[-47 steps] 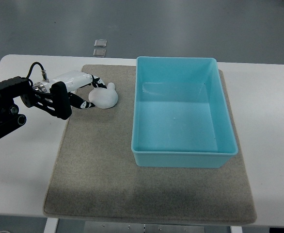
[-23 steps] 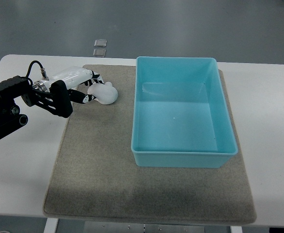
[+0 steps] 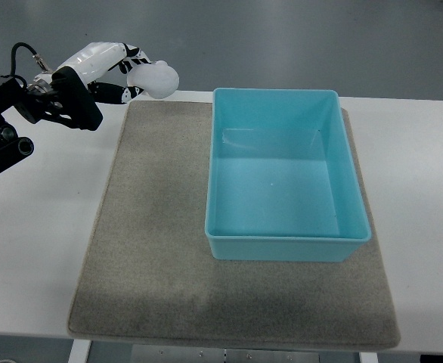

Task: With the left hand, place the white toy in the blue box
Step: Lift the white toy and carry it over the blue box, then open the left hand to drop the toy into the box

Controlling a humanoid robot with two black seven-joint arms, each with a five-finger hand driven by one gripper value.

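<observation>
top view: looking steeply down at a white table (image 3: pixel 40 249), and the toy is already sitting up in the air
table: one, white, carrying everything else and taking up most of the picture
mat: one grey-brown felt mat (image 3: pixel 153 265) lying flat on the table, the box resting on its right half
blue box: one, a light blue box (image 3: pixel 288 247), open at the top, looking empty inside, sitting well apart from the toy
left hand: one robot hand (image 3: pixel 123 72) coming in from the left edge at the far-left corner, fingers wrapping around the toy and gripping it
white toy: one, a small rounded white toy (image 3: pixel 156 79), being held in the hand up past the mat's far-left corner, well to the left of the box
what's changing: half a second back the toy was lying on the mat with the fingers closing on it, now it's lifting clear and riding higher in the picture, so the pickup part is looking done
what that's meaning: i'm guessing the carry to the right over the box rim is what's left, then letting go
floor bits: two little square plates were showing on the floor behind the table before, now the hand is covering that spot
right hand: not showing anywhere
</observation>
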